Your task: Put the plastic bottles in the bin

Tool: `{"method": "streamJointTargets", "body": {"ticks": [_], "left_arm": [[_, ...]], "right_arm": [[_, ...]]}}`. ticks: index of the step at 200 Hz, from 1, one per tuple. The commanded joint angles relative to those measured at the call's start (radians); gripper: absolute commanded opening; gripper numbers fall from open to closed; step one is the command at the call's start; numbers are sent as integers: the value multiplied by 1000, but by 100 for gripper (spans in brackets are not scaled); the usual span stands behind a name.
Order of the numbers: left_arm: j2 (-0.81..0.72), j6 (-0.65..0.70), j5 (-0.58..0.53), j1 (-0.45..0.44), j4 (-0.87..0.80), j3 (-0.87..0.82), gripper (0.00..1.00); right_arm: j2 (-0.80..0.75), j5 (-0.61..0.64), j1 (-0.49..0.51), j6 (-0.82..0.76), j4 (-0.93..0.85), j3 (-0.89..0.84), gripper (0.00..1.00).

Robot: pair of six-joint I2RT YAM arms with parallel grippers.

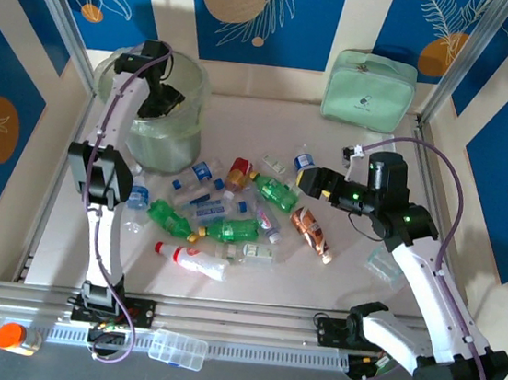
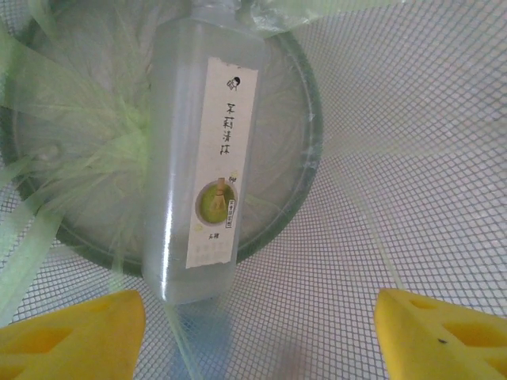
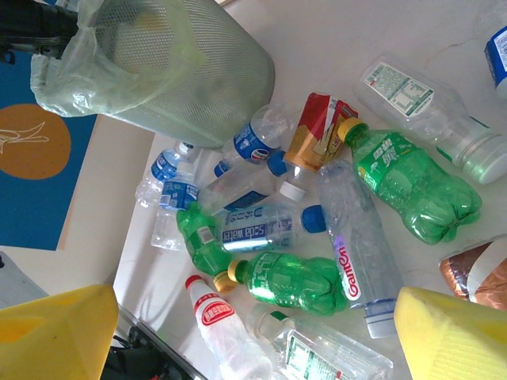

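Left wrist view: peering straight down into the bin, past the left gripper spread wide and gripping nothing. Got yellow fingertips parked at the bottom corners, well clear of the clear labelled bottle down inside against the bag liner. Can't tell if lying on the bottom or mid-drop. Hanging off-centre over the mouth like that: some chance of clipping the rim.

Switching to the top external view, same story: left gripper above the bin at the back left of the table. Also spotting the right gripper hovering by the right edge of the bottle pile, fingers apart too, carrying nothing. Backed up by the right wrist view, with yellow pads far out to the sides and a green bottle plus a bunch of others spread below. Probably lining up the next grab early to save time. Loads left on the table, so nowhere near done. Guessing crushed plastic slips easily, so worth pinching that green one across the waist.
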Motion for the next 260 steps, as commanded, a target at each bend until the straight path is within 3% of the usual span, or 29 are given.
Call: {"method": "streamJointTargets", "body": {"ticks": [1,63,114,127,160,181,209,260], "left_arm": [[-119,35,-21,9,-38,51,76],[-331,149,-40,-10,10,7,77],[-608,337,-189,-158,89,-233,77],[-701,399,-115,-204,146,-361,76],[-1028,553,129,-314,492,-848,76],[-1136,575,212,-349,530,-1020,77],[-1203,582,248,-354,475,-1180,76],[-1356,594,137,-354,415,-1361,76]], "right_arm": [[2,6,3,-33,-38,52,90],[23,28,20,-72,-104,100,89],[-21,187,120,-99,-97,69,90],[-6,203,143,-126,-123,71,88],[45,252,192,-170,-218,67,85],[63,296,250,-186,-256,47,83],[125,340,372,-221,-320,51,82],[309,375,625,-348,-378,102,82]]}}
